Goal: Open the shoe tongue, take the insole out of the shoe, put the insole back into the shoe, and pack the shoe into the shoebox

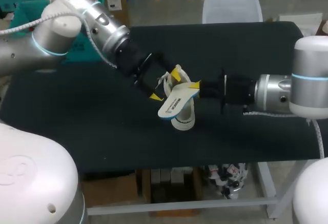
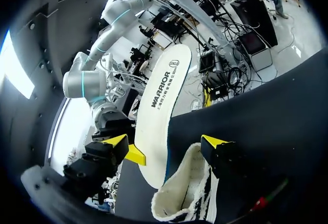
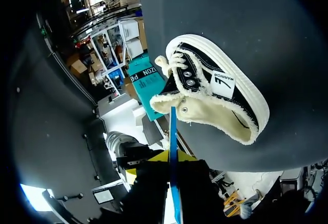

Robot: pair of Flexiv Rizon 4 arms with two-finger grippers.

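Since the insole (image 1: 177, 101) was already out of the shoe (image 1: 183, 119), logged the R pincer (image 1: 195, 86) first. Its jaws were nipped narrow on one end of the insole, which showed edge-on btwn the yellow tips in R wrist view. It was held by the end, prob. so the free length stayed clear for feeding back in. The insole slanted down & away from the tips, printed face up. Its far end was over the shoe, not inside it as far as I could tell.

Ahead of the R pincer, past the insole, was the shoe: black canvas, cream lining, white sole, on the black table (image 1: 246, 44). It seemed upright on its sole, mouth facing up, which I judged handy for re-entry.

The L pincer (image 1: 165, 85) sat opposite, jaws spread wide, gripping nothing I could confirm. In head view the lace/tongue end of the shoe lay btwn its tips. In L wrist view one finger (image 2: 214, 142) sat just beside the heel collar, w/ the insole rising by the other. Couldn't tell if it touched the collar. My guess: posted there to steady the shoe or keep the mouth open.

Further out, behind the L arm, was a teal box (image 1: 82, 52), poss. the shoebox.

Est. stage: insole removed, reinsert next, packing not begun. Risk: insole buckling on the collar.
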